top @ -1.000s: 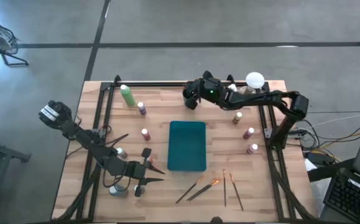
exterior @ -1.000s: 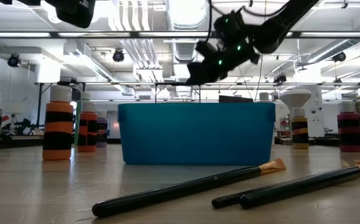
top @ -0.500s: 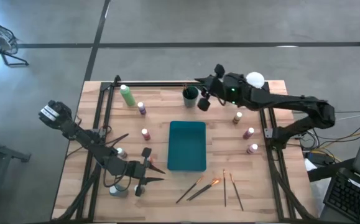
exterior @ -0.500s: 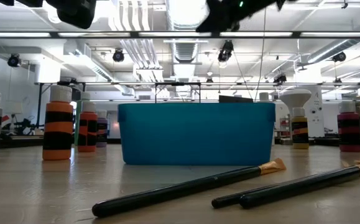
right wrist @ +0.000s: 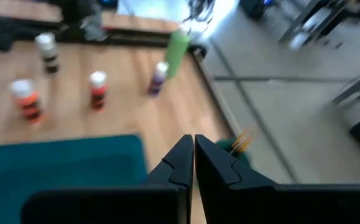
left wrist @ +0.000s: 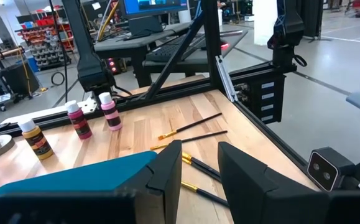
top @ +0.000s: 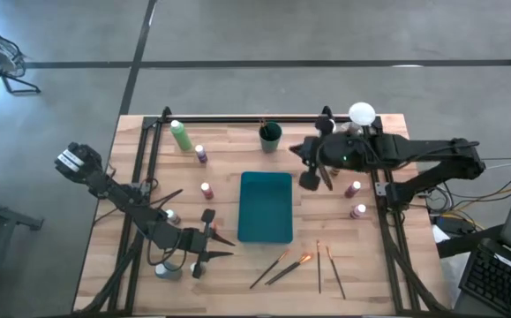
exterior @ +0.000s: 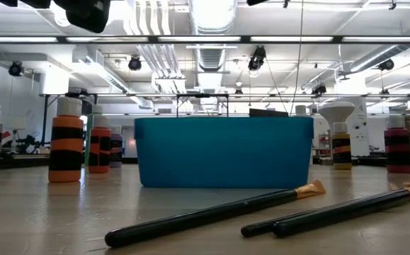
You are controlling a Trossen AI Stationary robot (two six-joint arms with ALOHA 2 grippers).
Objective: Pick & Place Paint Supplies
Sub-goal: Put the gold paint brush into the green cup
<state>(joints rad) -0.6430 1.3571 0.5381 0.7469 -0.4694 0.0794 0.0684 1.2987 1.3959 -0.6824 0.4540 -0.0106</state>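
Right arm [top: 312, 168] now nearer brown-labelled bottle [top: 336, 166].

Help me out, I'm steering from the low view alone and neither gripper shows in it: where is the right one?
Observer: The right gripper is over the table by the far right corner of the teal tray, jaws shut on nothing.
Operator: And the left?
Observer: The left gripper is at the table's front left, off the tray's near left corner, jaws open and empty.
Operator: Is anything hidden behind the tray?
Observer: Yes, a dark green cup with brushes standing in it, at the far edge.
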